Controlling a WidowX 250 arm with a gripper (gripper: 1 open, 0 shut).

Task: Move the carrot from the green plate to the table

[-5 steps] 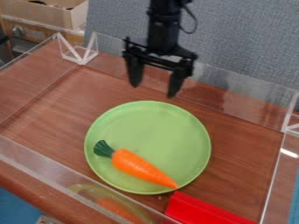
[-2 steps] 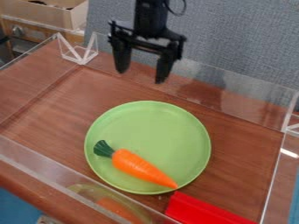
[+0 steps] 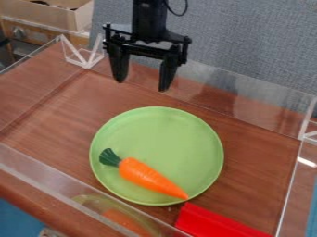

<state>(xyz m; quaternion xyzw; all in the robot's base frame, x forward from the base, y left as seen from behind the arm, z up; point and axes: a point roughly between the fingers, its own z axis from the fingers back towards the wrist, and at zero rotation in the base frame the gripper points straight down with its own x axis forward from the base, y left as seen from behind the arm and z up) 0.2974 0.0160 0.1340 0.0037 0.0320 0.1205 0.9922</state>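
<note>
Nothing done yet on the task. The carrot [image 3: 146,176] lies on the green plate [image 3: 186,134], in its near-left part, leafy top pointing left, orange tip pointing right toward the near rim. It rests flat on the plate and nothing touches it.

The gripper [image 3: 141,72] hangs over the far part of the table [image 3: 50,102], beyond the plate's far rim and a bit left of the plate's centre. Jaws are spread wide, pointing straight down, with nothing between them. The fingertips are clear of the tabletop.

Carrot relative to the jaws: well apart. It sits nearer the camera, on the opposite side of the plate, and lower down. No contact and no alignment over it yet.

What's left, as I judge it: the whole job. Bring the gripper over the carrot, come down, close on the body, lift, and set it on bare wood. There's open table to the left of the plate and on the far side.

Watch-outs: the carrot lies diagonally, so the jaws likely need to be turned to close across its width. A red block [image 3: 223,222] sits near the plate's near-right rim, and a clear acrylic wall [image 3: 50,185] runs along the near edge, so the near side is cramped.
</note>
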